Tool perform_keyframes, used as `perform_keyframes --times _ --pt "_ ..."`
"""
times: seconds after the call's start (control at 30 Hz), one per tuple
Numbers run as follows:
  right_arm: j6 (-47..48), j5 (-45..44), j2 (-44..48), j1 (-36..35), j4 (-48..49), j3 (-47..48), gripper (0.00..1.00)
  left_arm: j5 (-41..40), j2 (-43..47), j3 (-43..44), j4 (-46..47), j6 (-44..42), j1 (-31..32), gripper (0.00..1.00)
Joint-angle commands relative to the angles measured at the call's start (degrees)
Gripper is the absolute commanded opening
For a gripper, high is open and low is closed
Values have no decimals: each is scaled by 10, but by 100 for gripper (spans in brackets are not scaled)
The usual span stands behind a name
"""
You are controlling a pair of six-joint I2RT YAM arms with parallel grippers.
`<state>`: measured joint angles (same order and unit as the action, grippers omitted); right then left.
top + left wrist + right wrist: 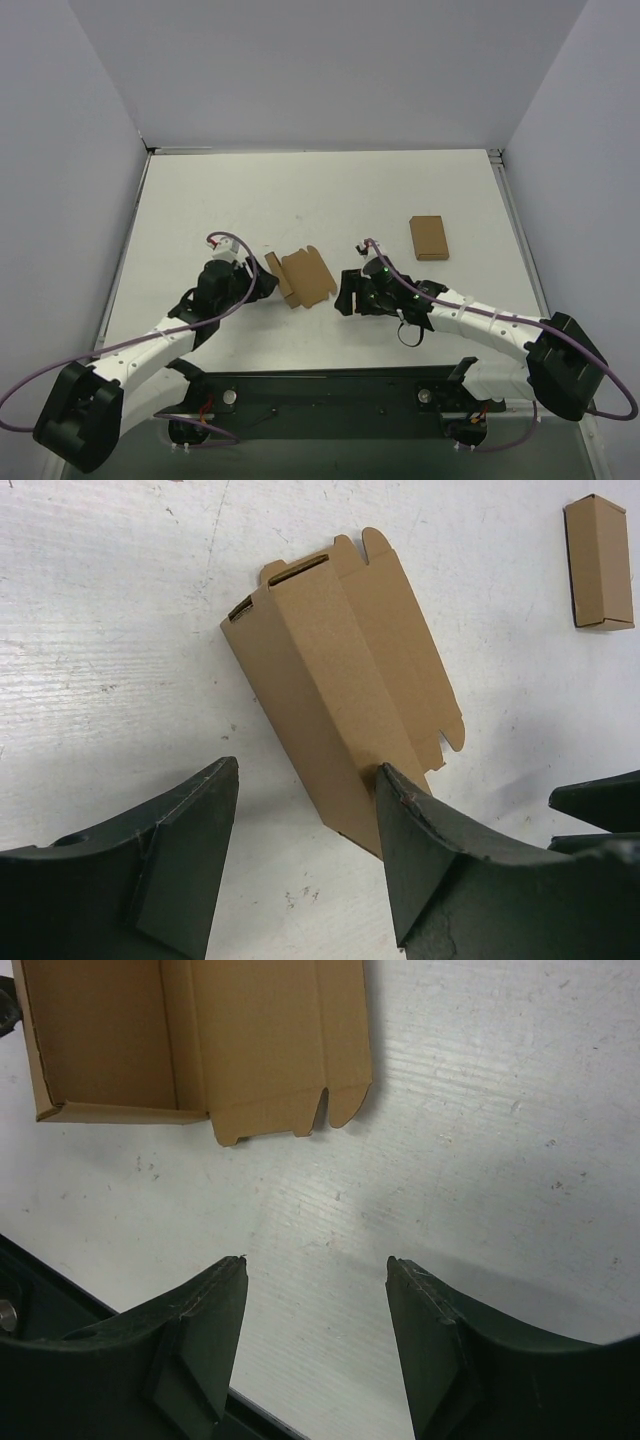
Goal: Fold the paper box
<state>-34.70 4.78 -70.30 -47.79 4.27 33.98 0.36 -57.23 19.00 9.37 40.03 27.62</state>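
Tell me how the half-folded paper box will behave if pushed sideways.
Probably light: the paper box is thin card, so it likely slides on the table. Its loose flaps suggest it flexes or collapses rather than staying stiff.

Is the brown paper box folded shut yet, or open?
Open: the paper box shows its empty inside, and its notched flap lies spread out, untucked.

left arm (150, 345) stretches forward and inward from its base, held low, left gripper (262, 283) aimed toward the middle with jaws spread wide, both dark fingers (170, 870) tapering to blunt tips. right arm (480, 325) mirrors it, bent in from the right side, right gripper (343, 293) facing the left one, near but apart, its jaws likewise standing wide. both arms converge, tips pointing at one another.
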Motion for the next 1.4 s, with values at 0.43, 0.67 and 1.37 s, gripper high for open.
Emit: perform_keyframes --times 0.43,0.67,1.37 --pt "-1 -22 6 -25 -2 33 58 -28 130 -68 -134 56 -8 69" --pt "-4 -21 3 -27 9 36 59 -47 170 -22 -113 33 -14 75" --pt "7 -39 18 -36 -6 36 61 -27 -180 158 89 -77 -66 77"
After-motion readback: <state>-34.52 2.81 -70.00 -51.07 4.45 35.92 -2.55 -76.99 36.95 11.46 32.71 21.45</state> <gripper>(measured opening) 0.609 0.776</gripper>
